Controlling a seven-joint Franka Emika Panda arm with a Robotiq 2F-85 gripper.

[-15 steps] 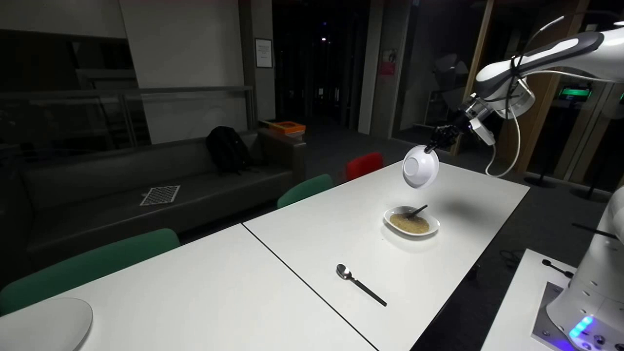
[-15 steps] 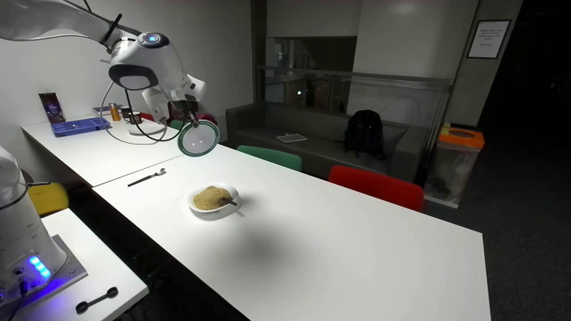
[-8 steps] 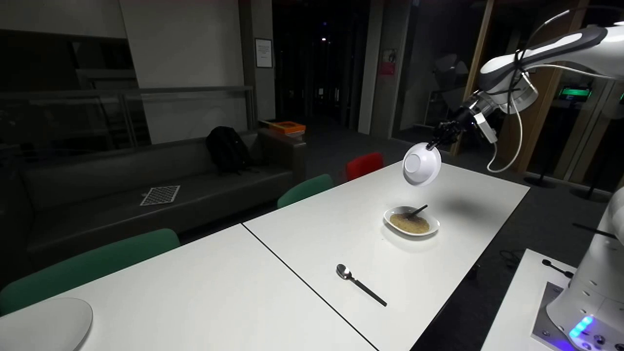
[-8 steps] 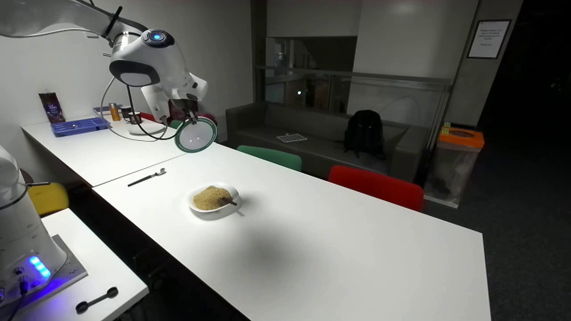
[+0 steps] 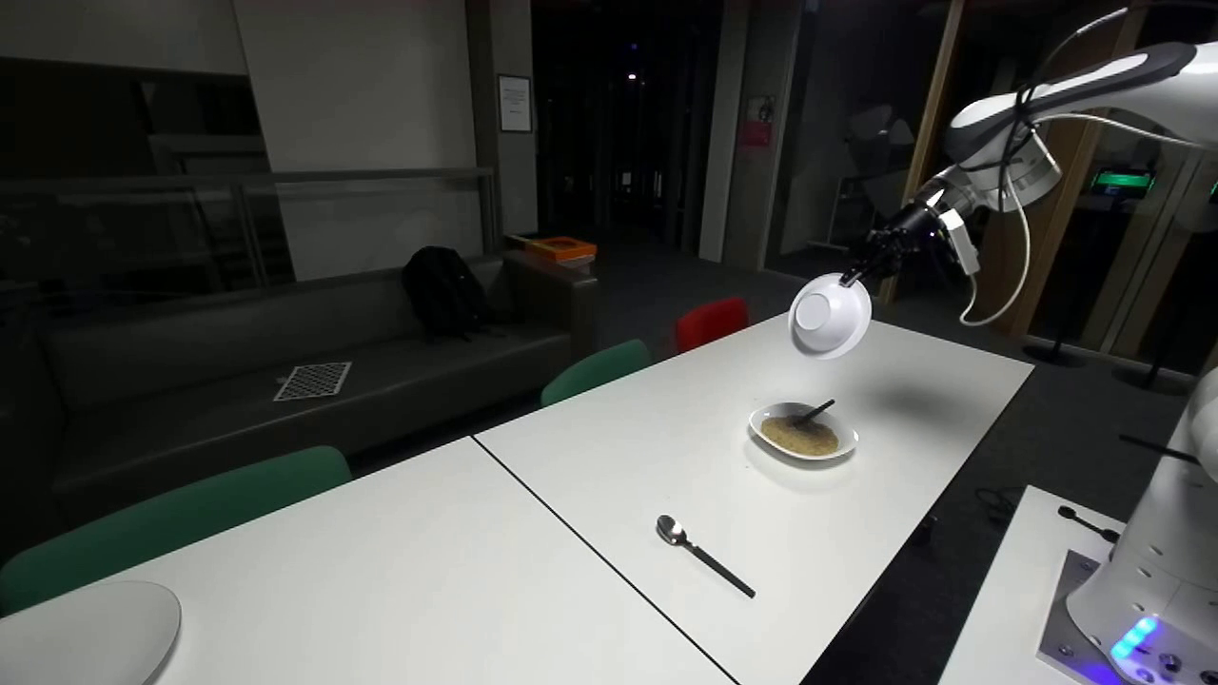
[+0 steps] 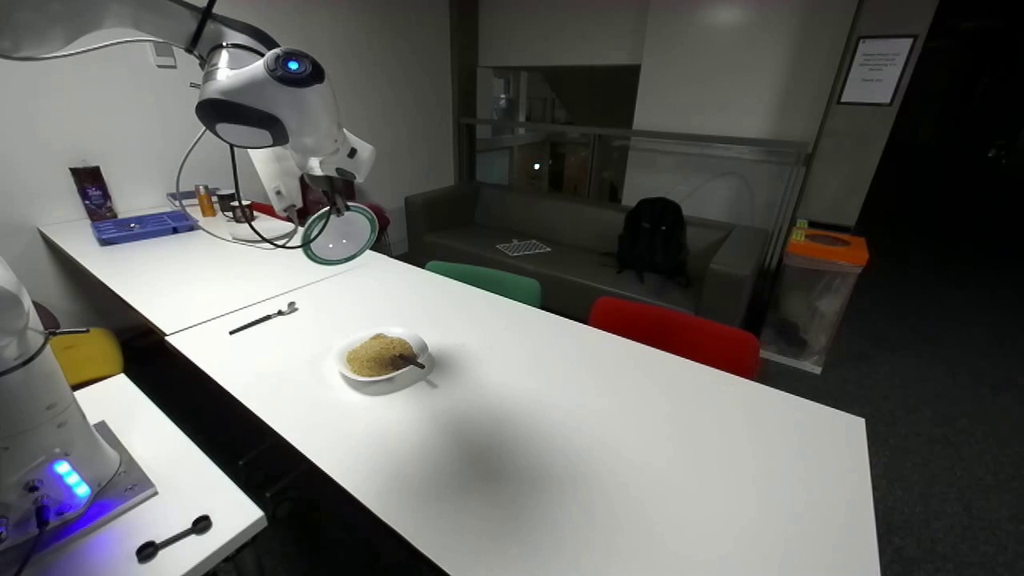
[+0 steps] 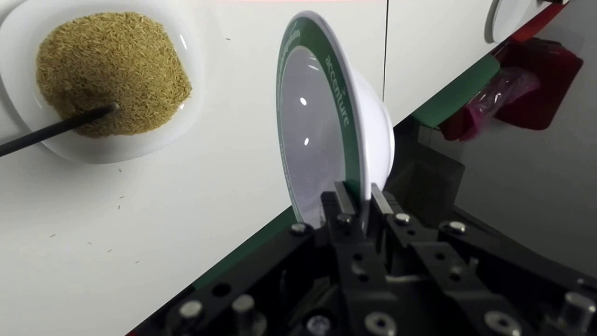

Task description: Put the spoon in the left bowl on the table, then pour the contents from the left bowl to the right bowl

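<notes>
See a plate at far left in an exterior view, cut off at the edge, on the long white desk. Next along, pass a green chair, then a dark sofa with a black backpack on it. Then find a silver spoon with a black handle lying on the desk, well apart from the white bowl. Behind the desk, spot a red chair. Farther right, get to the white bowl, upright on the desk, with tan grains heaped inside. Have the dark spoon in there too: only the handle visible, slanting out over the rim, other end hidden in the grains. In wrist view, see small specks on the desk beside the white bowl. Slightly right and higher, have the green-rimmed bowl up off the desk, tipped on its side. In wrist view, see its white inside and read "accenture" on the green rim. Have it clenched in the gripper, with the rim between the jaws. Far right, see the arm and its blue-lit base.
</notes>
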